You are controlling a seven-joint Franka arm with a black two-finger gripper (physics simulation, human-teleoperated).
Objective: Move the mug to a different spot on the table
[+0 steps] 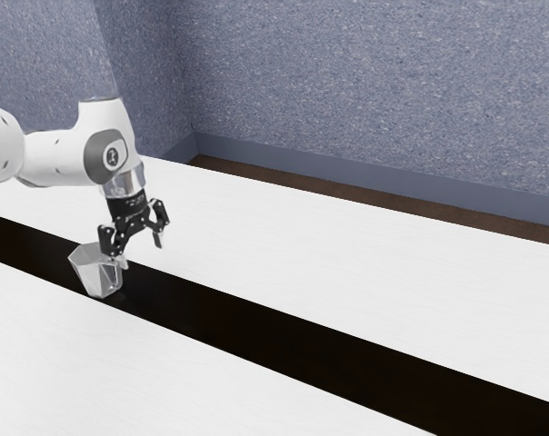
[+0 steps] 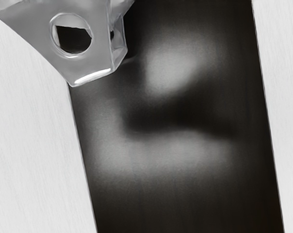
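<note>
Subject: faceted grey mug. It stands upright on the bench, at the edge where the white top meets the black stripe that runs across it. In the wrist view, its pierced handle juts out over the dark stripe.

Gripper: fingers spread and released, grasping nothing. It hangs low above the stripe. The finger nearer the mug is close by its rim, but whether it touches cannot be told. The other finger stands clear on the far side.

Governing relation: the mug lies towards the exterior view's left of the fingers and slightly below them, not between them. The handle points to the side the hand occupies.

Judgement: the grasp is not yet made. The hand would need to shift over the mug so the fingers straddle a wall or the handle before closing. Closing from the present offset risks nudging or tipping the mug.
</note>
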